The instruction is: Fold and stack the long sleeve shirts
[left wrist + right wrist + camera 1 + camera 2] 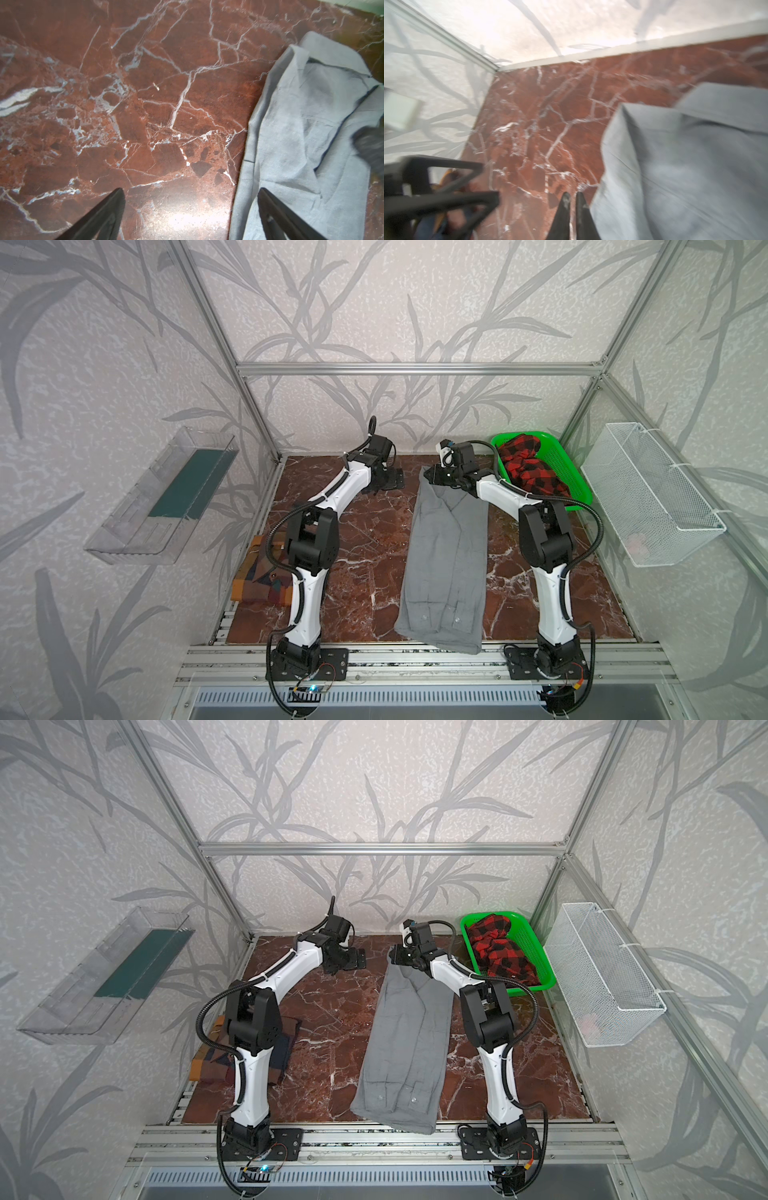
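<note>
- Grey shirt (444, 556): lies along the middle of the table (365, 539), folded lengthwise into a long narrow strip. The collar is at the far end. Two buttoned cuffs lie across the near end, which overhangs the front edge of the table.
- Checked shirt (259, 576): orange, brown and navy blocks, folded into a compact square at the front left corner of the table, partly hidden by the left arm.
- Left claw (191, 193): jaws wide apart, holding nothing, over bare table just beside the collar end of the grey shirt.
- Right claw (573, 195): fingers pressed nearly together, nothing between them, at the edge of the grey shirt near the collar.
</note>
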Robot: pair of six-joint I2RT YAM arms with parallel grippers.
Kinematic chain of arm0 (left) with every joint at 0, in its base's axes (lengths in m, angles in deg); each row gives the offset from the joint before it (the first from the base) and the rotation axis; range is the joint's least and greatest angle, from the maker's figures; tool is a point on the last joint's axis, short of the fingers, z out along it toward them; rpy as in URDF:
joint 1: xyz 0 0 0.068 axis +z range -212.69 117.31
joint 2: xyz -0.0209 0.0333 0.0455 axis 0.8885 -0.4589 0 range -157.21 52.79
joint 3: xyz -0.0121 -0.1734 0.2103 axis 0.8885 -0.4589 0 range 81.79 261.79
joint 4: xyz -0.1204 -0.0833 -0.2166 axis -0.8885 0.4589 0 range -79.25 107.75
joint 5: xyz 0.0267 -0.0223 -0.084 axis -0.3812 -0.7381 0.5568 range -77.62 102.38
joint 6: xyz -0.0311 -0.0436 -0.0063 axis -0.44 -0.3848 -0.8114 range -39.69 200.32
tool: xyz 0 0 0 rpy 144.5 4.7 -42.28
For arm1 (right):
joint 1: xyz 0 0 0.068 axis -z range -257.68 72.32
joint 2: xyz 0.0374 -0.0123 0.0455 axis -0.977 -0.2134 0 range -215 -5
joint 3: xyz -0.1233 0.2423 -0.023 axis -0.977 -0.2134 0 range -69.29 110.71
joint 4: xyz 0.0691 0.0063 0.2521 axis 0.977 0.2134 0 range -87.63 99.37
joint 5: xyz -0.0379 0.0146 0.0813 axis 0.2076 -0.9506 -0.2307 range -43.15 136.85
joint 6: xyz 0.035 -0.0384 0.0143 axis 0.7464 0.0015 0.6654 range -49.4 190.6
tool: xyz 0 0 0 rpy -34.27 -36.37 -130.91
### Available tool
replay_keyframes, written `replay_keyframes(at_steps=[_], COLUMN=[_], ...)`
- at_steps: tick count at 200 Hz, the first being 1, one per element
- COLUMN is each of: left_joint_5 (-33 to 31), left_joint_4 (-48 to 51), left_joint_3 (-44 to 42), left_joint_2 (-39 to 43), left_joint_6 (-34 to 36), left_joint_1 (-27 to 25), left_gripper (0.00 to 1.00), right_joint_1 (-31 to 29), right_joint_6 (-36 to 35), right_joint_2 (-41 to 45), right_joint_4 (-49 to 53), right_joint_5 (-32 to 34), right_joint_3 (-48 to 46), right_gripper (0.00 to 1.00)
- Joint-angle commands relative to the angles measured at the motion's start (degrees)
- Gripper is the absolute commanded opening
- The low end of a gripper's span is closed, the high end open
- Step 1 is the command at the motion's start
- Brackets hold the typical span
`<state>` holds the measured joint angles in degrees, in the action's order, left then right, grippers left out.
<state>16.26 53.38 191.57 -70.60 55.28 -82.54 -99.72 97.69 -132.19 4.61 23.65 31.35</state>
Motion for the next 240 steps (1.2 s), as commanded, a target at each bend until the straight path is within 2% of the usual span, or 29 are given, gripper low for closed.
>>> replay_keyframes(at_steps=[1, 22, 68, 110, 126, 145, 159, 180, 194, 211, 236, 240], left_joint_5=[-1.6, -1.5, 0.1, -1.9, -6.3, -12.5, -13.0, -8.2, -5.4, -5.3, -1.4, -0.9], left_joint_4=[-0.4, -2.0, -2.0, -2.9, -4.2, -7.6, -10.0, -14.2, -15.3, -15.8, -20.1, -20.2], left_joint_3=[-2.8, -5.7, -8.8, -15.0, -19.6, -27.5, -32.9, -39.5, -42.9, -47.7, -57.0, -58.0], left_joint_2=[3.6, 5.1, 5.9, 10.0, 13.5, 19.4, 23.8, 29.7, 33.2, 38.3, 46.5, 47.4], left_joint_6=[-1.8, -2.8, -5.6, -9.7, -11.7, -13.7, -15.0, -15.6, -16.2, -16.0, -16.5, -16.6], left_joint_1=[-0.1, -0.1, -0.2, -0.7, -1.9, -3.3, -3.4, -3.3, -3.0, -3.1, -3.6, -3.8], left_gripper=[0.99, 0.99, 0.99, 0.99, 0.99, 0.99, 0.99, 0.99, 0.99, 0.99, 0.99, 0.99], right_joint_1=[-0.2, 0.3, 0.7, 2.0, 2.0, 2.0, 1.8, 0.9, 0.6, 0.6, 0.2, 0.1], right_joint_6=[4.9, 6.7, 7.1, 8.9, 7.8, 6.6, 5.1, 2.0, 0.8, 0.4, 0.0, 0.0], right_joint_2=[-5.8, -10.6, -18.8, -21.4, -21.6, -20.6, -17.1, -7.7, 0.1, 9.8, 23.5, 26.2], right_joint_4=[-2.4, 0.0, 12.8, 14.8, 15.5, 16.6, 16.9, 13.8, 11.3, 9.1, 9.8, 10.2], right_joint_5=[-6.2, -6.3, -0.9, 1.2, 1.0, -0.5, -1.1, 0.2, 0.7, 2.1, 4.9, 5.7], right_joint_3=[4.3, 9.7, 22.2, 23.7, 24.9, 25.6, 24.6, 18.6, 12.9, 4.2, -10.0, -12.5], right_gripper=[0.05, 0.01, 0.00, 0.00, 0.01, 0.11, 0.20, 0.43, 0.54, 0.59, 0.62, 0.65])
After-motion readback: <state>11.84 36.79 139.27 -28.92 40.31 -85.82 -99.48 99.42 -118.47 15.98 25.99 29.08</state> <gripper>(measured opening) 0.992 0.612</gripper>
